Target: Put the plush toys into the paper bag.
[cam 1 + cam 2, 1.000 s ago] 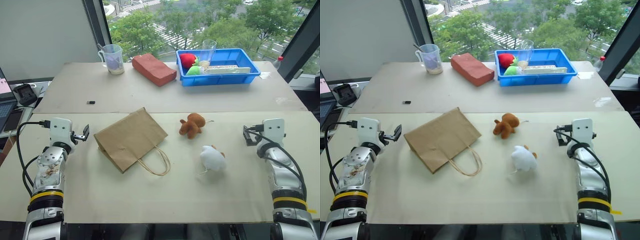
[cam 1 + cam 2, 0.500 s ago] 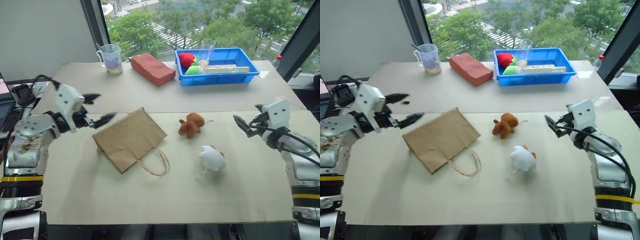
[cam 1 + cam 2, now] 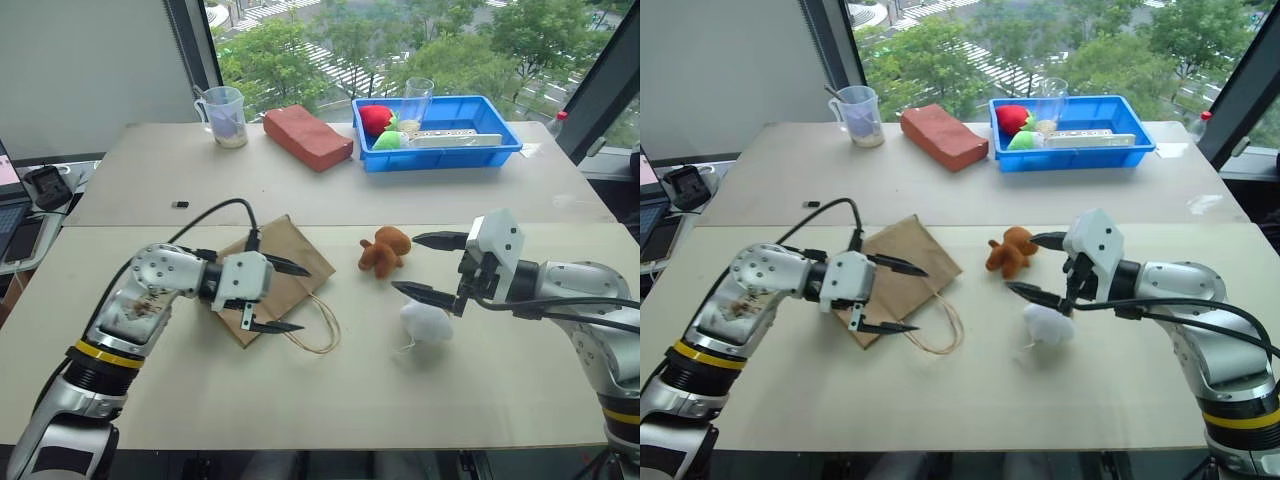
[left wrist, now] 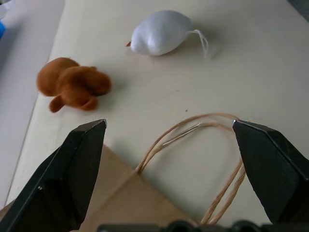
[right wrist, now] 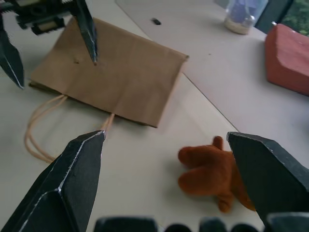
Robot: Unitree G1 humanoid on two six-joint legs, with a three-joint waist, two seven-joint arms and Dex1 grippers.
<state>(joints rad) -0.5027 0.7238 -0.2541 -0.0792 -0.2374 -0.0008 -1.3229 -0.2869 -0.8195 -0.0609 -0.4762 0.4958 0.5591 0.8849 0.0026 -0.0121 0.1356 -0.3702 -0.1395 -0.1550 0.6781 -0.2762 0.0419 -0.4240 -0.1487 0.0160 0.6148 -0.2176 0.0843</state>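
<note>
Arms have both swung inward from the frame's edges. Left of centre, the left gripper (image 3: 277,296) hovers wide open over the flat paper bag (image 3: 290,262). Mid-frame lies the brown plush toy (image 3: 384,250), the white plush toy (image 3: 424,320) below it. The right gripper (image 3: 432,266), jaws spread, hangs between them; it is still high above the table.

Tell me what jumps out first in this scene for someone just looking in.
Two open grippers face each other over the near table: the left gripper hovers above the flat paper bag, the right gripper between the two toys. The brown toy and the white toy both lie outside the bag. At the back, a blue tray and a brick-like block draw the eye.
</note>
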